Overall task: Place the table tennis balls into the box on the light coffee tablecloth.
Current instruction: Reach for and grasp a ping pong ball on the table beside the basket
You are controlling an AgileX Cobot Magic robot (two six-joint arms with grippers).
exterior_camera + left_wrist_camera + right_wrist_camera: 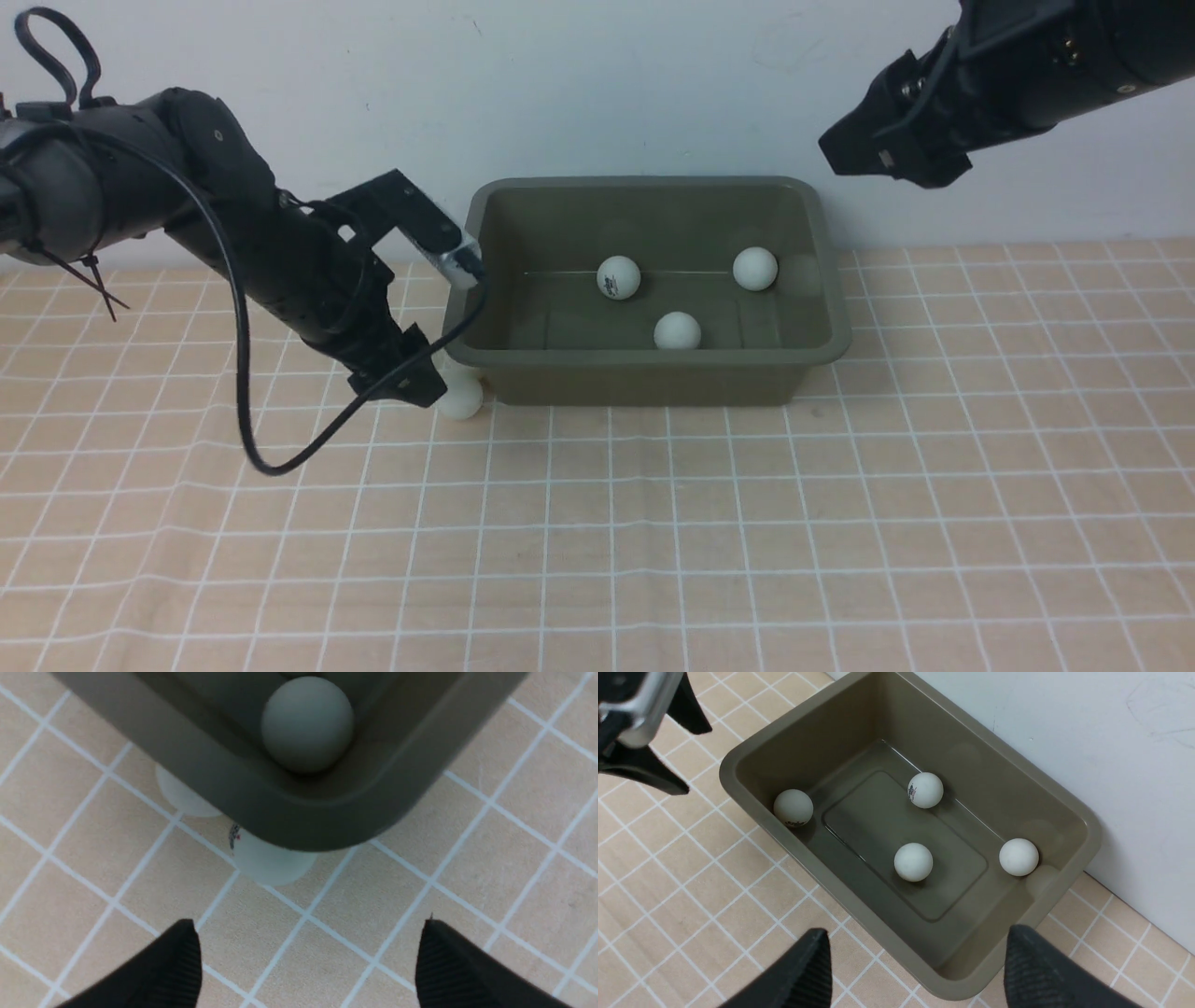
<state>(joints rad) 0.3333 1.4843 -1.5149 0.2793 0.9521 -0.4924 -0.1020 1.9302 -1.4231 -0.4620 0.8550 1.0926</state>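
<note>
The olive-green box [644, 381] stands on the light coffee tablecloth [653, 523] by the wall. Several table tennis balls lie inside it, among them one with a logo [925, 789], one mid-floor [913, 861] and one in the corner [793, 807] nearest my left gripper. Two more balls [268, 865] [182, 798] rest on the cloth, partly under the box's rim [303, 821]. My left gripper [308, 933] hangs open and empty just short of them, at the box's front left corner [420, 373]. High above the box's right end, my right gripper [917, 935] is open and empty.
A white wall [607, 84] rises right behind the box. The left arm's loose black cable [245, 411] droops down to the cloth. Checked cloth stretches in front of the box and to both sides.
</note>
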